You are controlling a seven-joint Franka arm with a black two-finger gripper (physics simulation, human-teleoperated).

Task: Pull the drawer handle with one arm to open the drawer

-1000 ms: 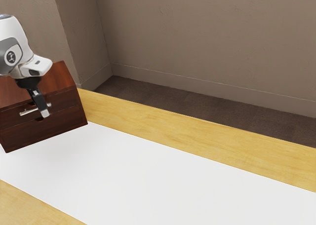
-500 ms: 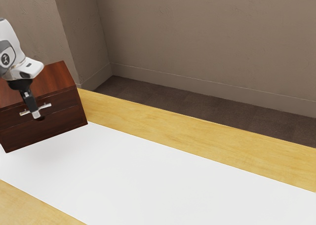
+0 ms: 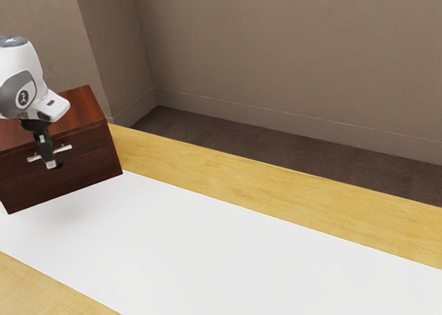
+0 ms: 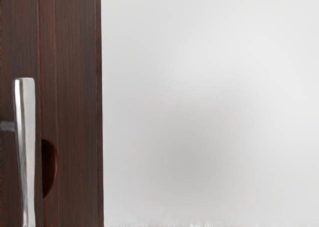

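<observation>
Exterior view is showing the black robot gripper (image 3: 48, 161) hanging at the dark wooden drawer's (image 3: 86, 141) silver bar handle (image 3: 64, 148), its grip impossible to tell, so pulling unclamped is risking slipping off.

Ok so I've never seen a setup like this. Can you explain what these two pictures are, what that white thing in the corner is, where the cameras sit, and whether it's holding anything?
The white and grey thing at the side picture's upper left is a robot arm, drawn by a computer simulation. That picture is taken from a camera standing beside the arm. The other picture comes from a camera on the arm's hand, looking closely at what it works on.

On the table, which has a white middle, stands a dark wooden box with a drawer. The black end effector is down at the drawer's silver handle. The hand camera shows that handle as a bright bar against the dark wood. I cannot tell whether it has actually gripped the handle. The drawer does not look pulled out yet.
</observation>
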